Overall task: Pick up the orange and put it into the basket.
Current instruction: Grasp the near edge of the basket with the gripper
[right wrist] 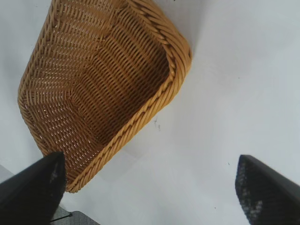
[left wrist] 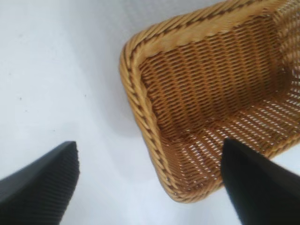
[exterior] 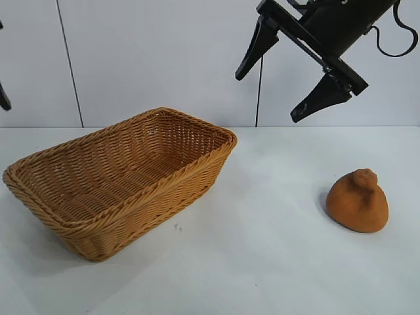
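R gripper is hanging wide-spread at upper right, w/ orange lying round, maybe rolling off if pinched off-centre

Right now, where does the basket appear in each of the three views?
Exterior view: the basket sits left of centre on the table.
Left wrist view: it fills the upper right.
Right wrist view: it fills the upper left.
Shared landmark: its braided rim.

basket: tan-golden brown wicker, woven weave, braided rim
orange: brownish-orange, matte, rough skin
tabletop: plain white, a few tiny dark specks
right tool: black
left tool: black fingers, fine textured pads
wall: pale white panels, thin dark seams
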